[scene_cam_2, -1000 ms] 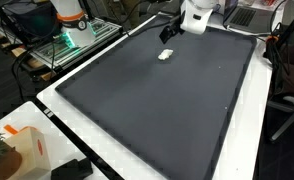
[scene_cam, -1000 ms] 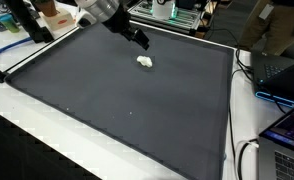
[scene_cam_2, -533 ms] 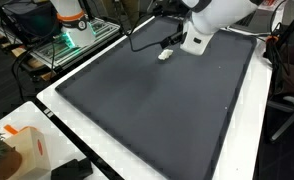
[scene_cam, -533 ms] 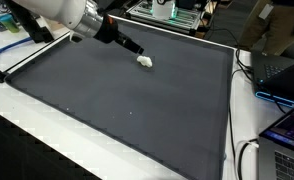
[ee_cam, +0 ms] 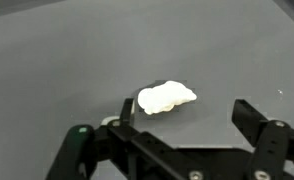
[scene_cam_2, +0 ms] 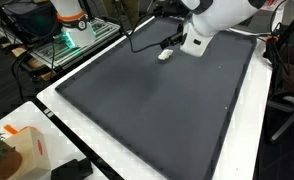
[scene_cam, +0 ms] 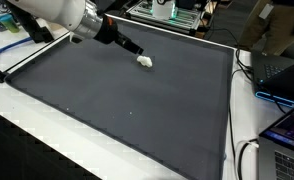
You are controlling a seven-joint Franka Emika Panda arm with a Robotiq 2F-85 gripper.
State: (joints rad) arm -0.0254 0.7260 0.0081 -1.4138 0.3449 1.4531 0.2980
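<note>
A small white crumpled lump (scene_cam: 145,61) lies on the dark grey mat (scene_cam: 127,105) near its far edge; it shows in both exterior views (scene_cam_2: 165,54). In the wrist view the lump (ee_cam: 166,97) lies just ahead of my gripper (ee_cam: 187,110), close to one finger. My gripper (scene_cam: 137,49) is open and empty, held well above the mat, to one side of the lump, apart from it. In an exterior view my gripper (scene_cam_2: 173,42) is partly hidden by the white arm.
The mat covers a white table (scene_cam: 47,135). Laptops and cables (scene_cam: 277,80) stand along one side. A green-lit device on a rack (scene_cam_2: 72,35) and an orange-white box (scene_cam_2: 22,148) sit past the other edges.
Between one second and half a second ago the arm swung round and the gripper came down a little, still well above the mat. Since then nothing has visibly moved.
</note>
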